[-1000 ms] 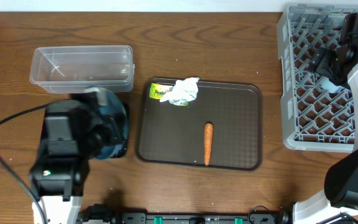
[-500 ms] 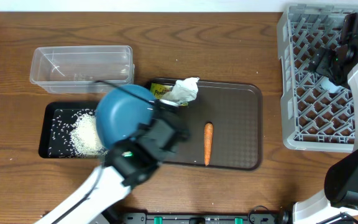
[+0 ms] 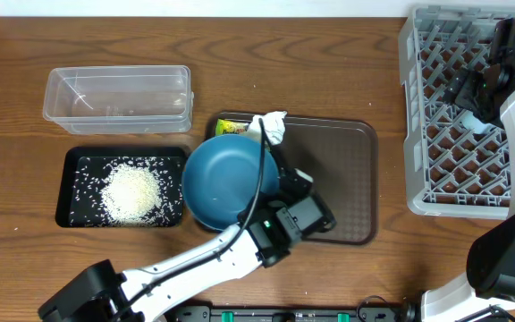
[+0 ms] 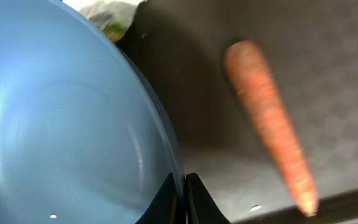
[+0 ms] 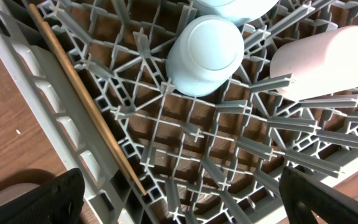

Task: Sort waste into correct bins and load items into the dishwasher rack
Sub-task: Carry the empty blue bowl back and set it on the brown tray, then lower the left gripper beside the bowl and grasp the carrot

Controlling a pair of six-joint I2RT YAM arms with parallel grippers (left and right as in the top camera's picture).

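Gripping the dark-blue plate (image 3: 226,183) by its rim: the left gripper (image 4: 184,198) is clamped on the edge, one finger inside the rim and one outside. In the overhead view the plate sits over the left edge of the brown serving tray (image 3: 347,179), inside face up. Can't tell whether it rests on the tray or hangs above it. The arm's black cable (image 3: 264,156) crosses the plate.

Relative to that tray:
- carrot (image 4: 266,118) lies on the tray surface just beside the plate. It shows only in the left wrist view, since the arm hides it from overhead.
- napkin (image 3: 271,125) and wrapper (image 3: 231,128) are at the tray's far-left corner, touching each other, with the plate rim overlapping them.
- black tray (image 3: 79,161) is just left of it on the table (image 3: 329,54), with the rice (image 3: 132,192) piled in its middle and loose grains around the pile.
- clear tub (image 3: 119,97) is left of it and further back, beside the black tray.
- rack (image 3: 416,107) is right of it, apart.

The right gripper (image 5: 185,202) hovers over the rack with fingers spread wide, holding nothing. Below it in the rack grid are a light-blue cup (image 5: 204,53), upside down, and the white cup (image 5: 328,62), on its side next to it. One chopstick (image 5: 86,99) lies along the rack wall.
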